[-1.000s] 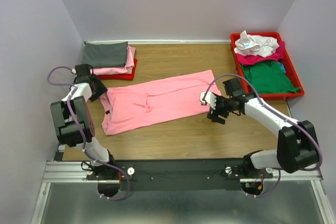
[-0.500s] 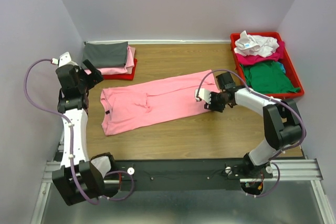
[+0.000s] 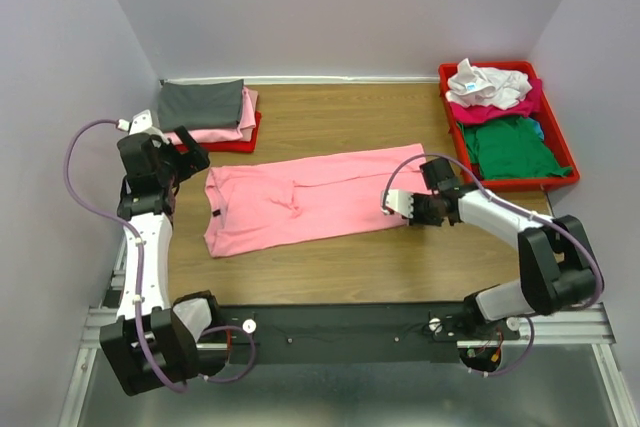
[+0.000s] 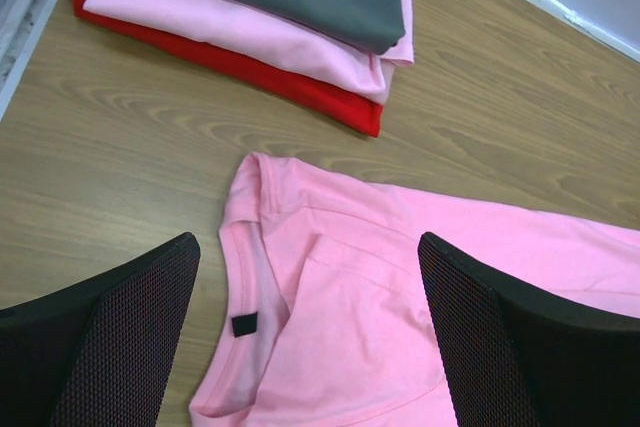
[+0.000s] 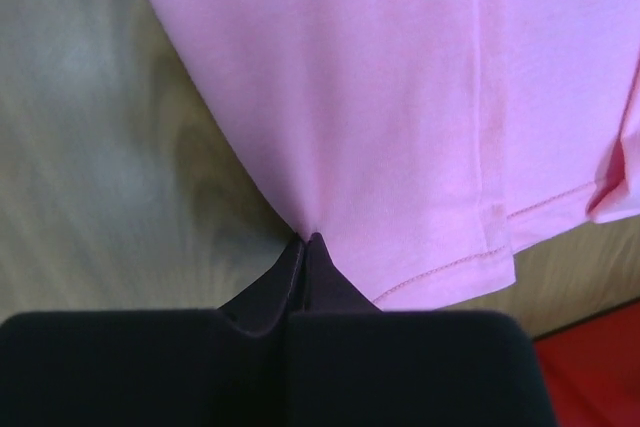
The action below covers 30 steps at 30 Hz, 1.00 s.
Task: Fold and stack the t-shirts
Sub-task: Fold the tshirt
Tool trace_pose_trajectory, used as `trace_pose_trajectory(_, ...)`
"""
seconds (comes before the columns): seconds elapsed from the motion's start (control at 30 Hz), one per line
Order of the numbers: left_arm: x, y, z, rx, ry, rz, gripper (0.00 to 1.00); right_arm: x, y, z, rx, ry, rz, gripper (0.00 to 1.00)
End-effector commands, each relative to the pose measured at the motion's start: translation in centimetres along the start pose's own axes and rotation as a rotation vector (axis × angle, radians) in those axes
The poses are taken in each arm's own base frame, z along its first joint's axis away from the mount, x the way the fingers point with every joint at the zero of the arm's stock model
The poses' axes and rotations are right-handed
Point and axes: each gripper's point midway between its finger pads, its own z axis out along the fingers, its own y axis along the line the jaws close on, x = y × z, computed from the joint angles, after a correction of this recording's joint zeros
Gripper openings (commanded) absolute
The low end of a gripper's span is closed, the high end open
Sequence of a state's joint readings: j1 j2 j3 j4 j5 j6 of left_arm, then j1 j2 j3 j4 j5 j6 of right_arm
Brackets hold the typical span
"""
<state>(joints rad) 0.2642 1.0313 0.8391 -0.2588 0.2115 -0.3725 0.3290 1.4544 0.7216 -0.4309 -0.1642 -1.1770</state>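
The light pink t-shirt [image 3: 310, 197] lies spread flat across the middle of the table, collar to the left. My right gripper [image 3: 412, 209] is at the shirt's right end, and the right wrist view shows it shut on the hem edge [image 5: 310, 242]. My left gripper [image 3: 185, 162] hovers just left of the collar. It is open and empty, its mesh fingers [image 4: 110, 337] straddling the neckline and the dark neck tag [image 4: 244, 325]. A folded stack with a dark grey tee [image 3: 200, 102] on top of a pink one sits at the back left.
The folded stack [image 4: 250, 7] rests on a red base [image 3: 225, 144]. A red tray [image 3: 520, 185] at the back right holds crumpled white, magenta and green tees. Purple walls close in both sides and the back.
My right gripper has closed on the hem and drawn the shirt a little to the right. My left gripper has opened fully and risen higher above the table.
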Motion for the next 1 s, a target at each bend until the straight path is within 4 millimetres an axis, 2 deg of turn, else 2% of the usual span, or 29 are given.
trace_pose_trajectory(0.0, -0.1, -2.4, -0.7, 0.109, -0.011, 0.048, 0.98, 4.9, 5.8, -2.2, -0.127, 0.213, 0.021, 0.00)
trace_pose_trajectory(0.07, 0.4, -3.6, -0.9, 0.162, 0.000, 0.064, 0.98, 6.9, 8.1, -4.2, -0.176, 0.313, 0.024, 0.00)
trace_pose_trajectory(0.17, 0.5, -4.6, -1.1, 0.206, -0.001, 0.083, 0.98, 8.8, 9.9, -6.0, -0.207, 0.397, 0.022, 0.00)
trace_pose_trajectory(0.27, 0.4, -5.5, -1.3, 0.238, 0.000, 0.094, 0.98, 9.8, 11.8, -7.4, -0.242, 0.418, 0.031, 0.00)
trace_pose_trajectory(0.47, 0.7, -6.4, -1.1, 0.271, 0.017, 0.103, 0.98, 10.8, 11.6, -8.9, -0.197, 0.409, 0.098, 0.01)
trace_pose_trajectory(0.53, 1.3, -6.8, -1.0, 0.292, 0.034, 0.096, 0.98, 10.8, 11.5, -9.0, -0.202, 0.408, 0.122, 0.08)
trace_pose_trajectory(0.57, 1.7, -7.4, -1.1, 0.308, 0.047, 0.085, 0.98, 10.3, 11.4, -8.8, -0.205, 0.390, 0.153, 0.37)
trace_pose_trajectory(0.63, 3.2, -8.2, -1.0, 0.332, 0.080, 0.076, 0.98, 9.3, 10.8, -8.9, -0.201, 0.346, 0.191, 0.58)
trace_pose_trajectory(0.67, 3.8, -8.6, -0.9, 0.337, 0.096, 0.073, 0.98, 8.1, 8.8, -9.4, -0.156, 0.302, 0.205, 0.69)
trace_pose_trajectory(0.7, 5.2, -10.0, -1.1, 0.358, 0.131, 0.070, 0.98, 6.7, 8.3, -9.3, -0.153, 0.237, 0.250, 0.72)
trace_pose_trajectory(0.77, 7.8, -11.2, -1.5, 0.368, 0.197, 0.059, 0.98, 4.6, 5.9, -9.9, -0.105, 0.152, 0.285, 0.79)
trace_pose_trajectory(0.8, 9.2, -12.1, -1.8, 0.372, 0.231, 0.047, 0.97, 2.4, 3.5, -10.5, -0.069, 0.061, 0.318, 0.81)
trace_pose_trajectory(0.83, 10.6, -11.9, -2.1, 0.361, 0.264, 0.038, 0.96, 1.1, 2.5, -10.6, -0.060, 0.007, 0.341, 0.81)
trace_pose_trajectory(0.87, 11.2, -11.9, -2.3, 0.356, 0.273, 0.035, 0.95, -0.1, 1.5, -10.6, -0.059, -0.050, 0.362, 0.82)
trace_pose_trajectory(0.9, 11.5, -11.8, -2.5, 0.339, 0.267, 0.037, 0.95, -3.2, -0.2, -11.2, -0.069, -0.183, 0.397, 0.83)
trace_pose_trajectory(0.97, 10.8, -11.2, -3.2, 0.311, 0.223, 0.032, 0.94, -6.2, -1.6, -9.6, -0.166, -0.295, 0.451, 0.83)
